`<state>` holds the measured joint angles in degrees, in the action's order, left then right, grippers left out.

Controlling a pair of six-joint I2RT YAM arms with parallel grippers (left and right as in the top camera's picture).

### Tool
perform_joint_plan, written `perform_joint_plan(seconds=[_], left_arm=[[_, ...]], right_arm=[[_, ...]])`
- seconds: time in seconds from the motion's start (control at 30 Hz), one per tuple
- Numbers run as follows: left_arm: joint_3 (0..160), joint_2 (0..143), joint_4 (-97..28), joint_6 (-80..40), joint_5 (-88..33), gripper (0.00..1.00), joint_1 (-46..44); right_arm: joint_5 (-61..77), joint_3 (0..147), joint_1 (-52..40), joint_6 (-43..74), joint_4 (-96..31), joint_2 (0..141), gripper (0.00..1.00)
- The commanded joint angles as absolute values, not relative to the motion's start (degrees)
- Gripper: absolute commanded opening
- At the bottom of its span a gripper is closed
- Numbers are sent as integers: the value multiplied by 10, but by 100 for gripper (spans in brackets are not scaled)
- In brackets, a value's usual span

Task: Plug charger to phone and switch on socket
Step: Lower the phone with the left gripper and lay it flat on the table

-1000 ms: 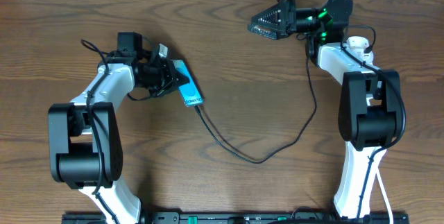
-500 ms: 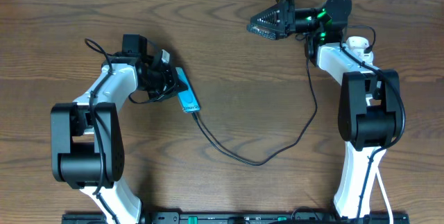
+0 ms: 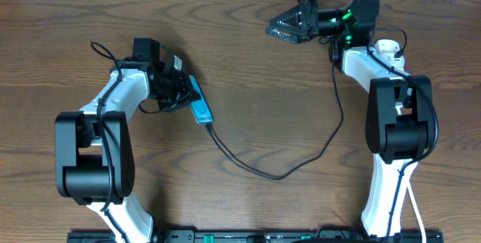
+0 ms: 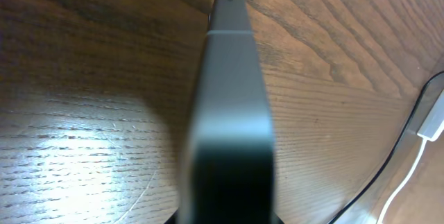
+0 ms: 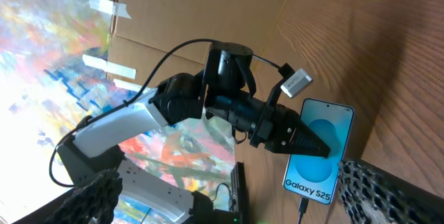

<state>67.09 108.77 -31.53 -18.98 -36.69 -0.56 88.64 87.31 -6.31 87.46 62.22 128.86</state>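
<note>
Phone is held off flat, tilted on its edge, by the left jaws, which are clenched across its faces. In the left wrist view only the phone's dark rim is seen running straight out from the camera.

Charger is met at the phone's lower end. The plug appears seated, though how deep cannot be told. From the phone the black cable is laid in a slack loop across the desk, then carried up toward the right arm, well apart from the phone.

Right jaws are spread wide and empty, raised well away from the phone and turned back toward it; its lit screen is framed between the fingers.

Socket is not made out in any view, so its place relative to the phone is not recorded. The plugging step is judged done or nearly so, and the switch step not yet.

Risks noted:
- The plug could be dragged out if the phone is swung further from the loop than the slack allows.
- The phone could be dropped, since it is pinched by its front and back faces only.
- The cable could be snagged by the right arm, as it is routed close beside that arm's wrist.
</note>
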Motion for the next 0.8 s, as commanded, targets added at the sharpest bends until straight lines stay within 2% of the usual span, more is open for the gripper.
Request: perform_joint_plan(seconds=[0.0, 0.77], left_arm=[[675, 1084, -320, -174, -348, 7, -8], [675, 1099, -338, -217, -349, 7, -8]], right_arm=[[895, 881, -70, 861, 624, 1287, 99], [895, 881, -73, 857, 624, 1287, 99]])
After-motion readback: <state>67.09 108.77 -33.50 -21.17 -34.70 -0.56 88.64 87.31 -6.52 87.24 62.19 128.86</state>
